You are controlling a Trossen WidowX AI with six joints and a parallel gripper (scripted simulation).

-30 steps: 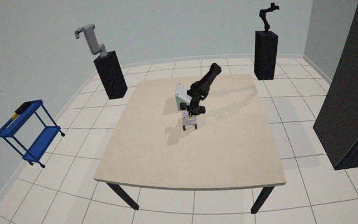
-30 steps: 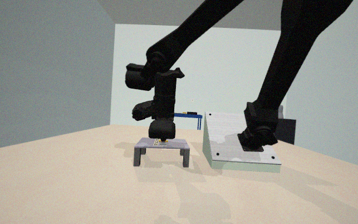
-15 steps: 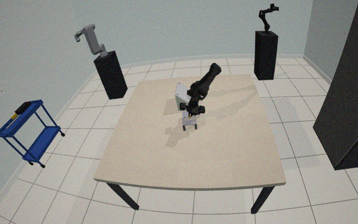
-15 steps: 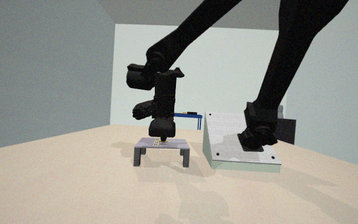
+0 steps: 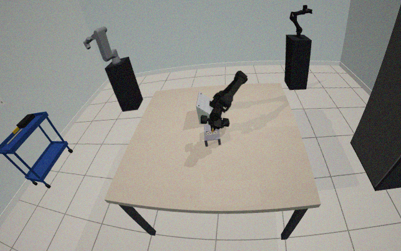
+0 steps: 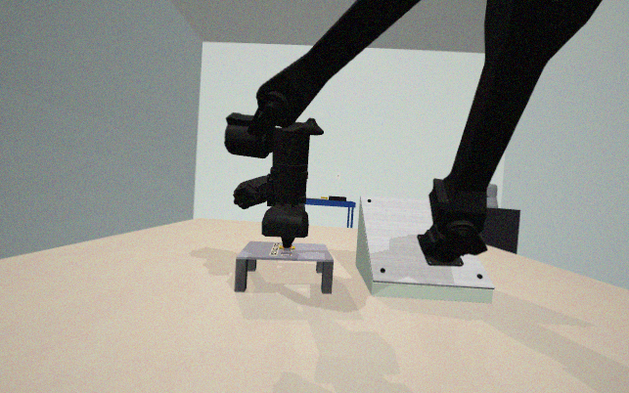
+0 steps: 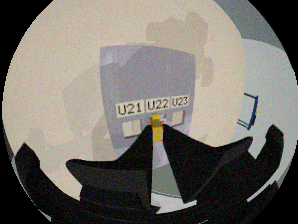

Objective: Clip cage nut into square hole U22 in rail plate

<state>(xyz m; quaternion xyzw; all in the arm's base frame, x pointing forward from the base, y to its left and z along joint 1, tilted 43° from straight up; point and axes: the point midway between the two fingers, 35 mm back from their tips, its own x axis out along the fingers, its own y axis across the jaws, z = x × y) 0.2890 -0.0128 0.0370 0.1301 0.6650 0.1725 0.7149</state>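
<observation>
Pinching the little yellow nut [image 5: 212,129] [image 6: 287,247] [image 7: 157,131]
The black gripper [image 5: 215,127] [image 6: 287,245] [image 7: 156,128] points down, its fingers clamped on the nut, right at the U22 hole in the gray plate [image 5: 209,137] [image 6: 307,251] [image 7: 145,75].

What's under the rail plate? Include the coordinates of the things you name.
Under the plate [image 5: 215,137] [image 6: 258,250] [image 7: 147,75]: legs at its corners, shadowed table between them. Whether the nut's [image 7: 157,131] wings poke through below U22 can't be told; the end effector [image 7: 156,128] and plate hide that.

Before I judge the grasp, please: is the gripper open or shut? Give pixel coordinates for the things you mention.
Shut on the cage nut [image 7: 157,133]: the gripper's [image 7: 157,126] fingertips pinch it.
</observation>
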